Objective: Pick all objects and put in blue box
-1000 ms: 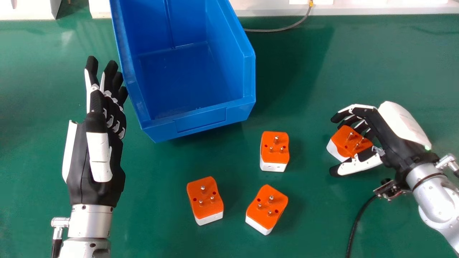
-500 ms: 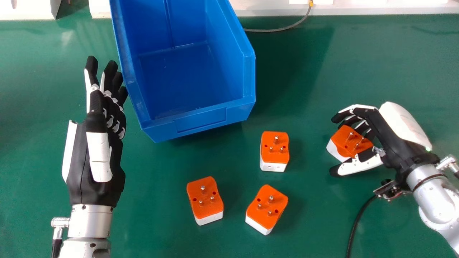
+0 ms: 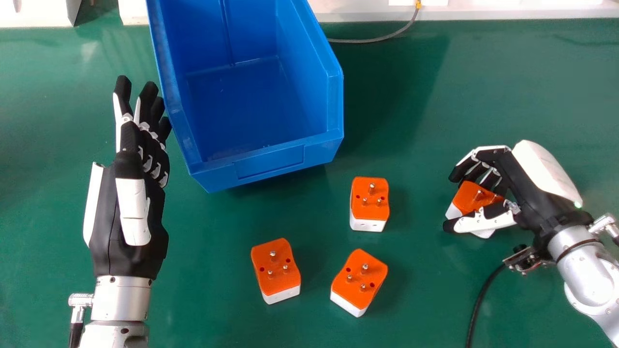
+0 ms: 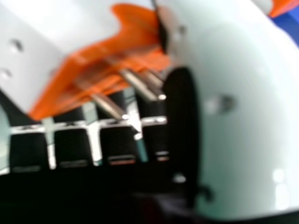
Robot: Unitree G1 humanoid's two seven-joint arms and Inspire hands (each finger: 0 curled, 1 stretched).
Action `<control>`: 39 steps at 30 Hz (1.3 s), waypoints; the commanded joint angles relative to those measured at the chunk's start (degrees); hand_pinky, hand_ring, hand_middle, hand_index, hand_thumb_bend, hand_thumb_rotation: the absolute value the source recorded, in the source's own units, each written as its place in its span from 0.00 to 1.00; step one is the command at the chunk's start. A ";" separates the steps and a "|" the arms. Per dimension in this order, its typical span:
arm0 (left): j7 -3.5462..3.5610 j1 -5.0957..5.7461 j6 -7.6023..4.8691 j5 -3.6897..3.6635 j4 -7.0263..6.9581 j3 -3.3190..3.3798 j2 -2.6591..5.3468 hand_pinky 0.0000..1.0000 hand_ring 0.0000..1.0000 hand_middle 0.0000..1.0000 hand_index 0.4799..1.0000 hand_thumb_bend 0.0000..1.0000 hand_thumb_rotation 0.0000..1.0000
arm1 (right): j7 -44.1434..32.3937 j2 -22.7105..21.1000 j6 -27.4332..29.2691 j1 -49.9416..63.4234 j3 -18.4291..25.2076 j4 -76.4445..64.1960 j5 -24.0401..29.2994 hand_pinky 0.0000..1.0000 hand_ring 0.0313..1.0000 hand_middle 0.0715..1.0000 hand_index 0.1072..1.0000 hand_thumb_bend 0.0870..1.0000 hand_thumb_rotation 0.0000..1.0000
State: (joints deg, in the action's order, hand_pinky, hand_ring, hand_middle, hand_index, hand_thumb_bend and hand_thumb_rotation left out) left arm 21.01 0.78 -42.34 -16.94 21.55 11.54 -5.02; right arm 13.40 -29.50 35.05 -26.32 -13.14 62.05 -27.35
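Green tabletop runs all round the blue box, whose inside floor is bare. Well off to the box's right, the right hand has its fingers curled round a plug, thumb clamped along the opposite side, prongs up. The left hand, fingers straight and apart from any plug, is just left of the box. Three more wait: the closest loose plug near the box's front right corner, the slanted plug and the leftmost plug farther out in front of it. The step looks like securing the grasp. Best to firm the thumb evenly against the plug before lifting, since the prongs crowd the palm and a skewed hold could let it twist. Then rise above the box's right wall, and let go low inside.
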 commanded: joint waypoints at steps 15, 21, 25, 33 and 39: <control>-0.08 -0.49 -0.76 0.12 -0.79 0.00 -0.02 1.00 1.00 1.00 1.00 0.90 1.00 | 0.36 0.08 0.40 -0.58 1.44 0.11 1.47 0.38 0.37 0.45 0.47 0.47 0.00; 0.04 -0.62 -0.89 0.19 -0.60 -0.14 0.02 1.00 1.00 1.00 1.00 0.90 1.00 | -0.61 -0.21 0.48 -0.62 2.13 -0.69 2.18 0.39 0.38 0.44 0.47 0.47 0.00; 0.03 -0.61 -0.98 0.30 -0.58 -0.23 0.07 1.00 1.00 1.00 1.00 0.90 1.00 | -2.12 -0.38 0.73 -0.56 3.08 -2.10 3.05 0.39 0.38 0.44 0.47 0.47 0.00; -0.10 -0.79 -1.02 0.53 -0.27 -0.36 0.22 1.00 1.00 1.00 1.00 0.90 1.00 | -4.56 -0.60 -0.22 -1.11 5.22 -5.82 5.21 0.39 0.38 0.44 0.47 0.47 0.00; -0.37 -0.84 -1.05 0.84 -0.29 -0.47 0.34 1.00 1.00 1.00 1.00 0.90 1.00 | -6.35 -1.06 -0.65 -2.23 6.22 -8.25 6.17 0.37 0.37 0.44 0.47 0.47 0.00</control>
State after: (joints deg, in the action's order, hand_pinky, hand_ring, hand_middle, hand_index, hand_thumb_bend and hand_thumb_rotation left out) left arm 20.81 0.65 -42.38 -16.76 21.86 11.46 -4.97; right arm 7.29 -29.38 34.28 -26.64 -8.27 55.55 -22.73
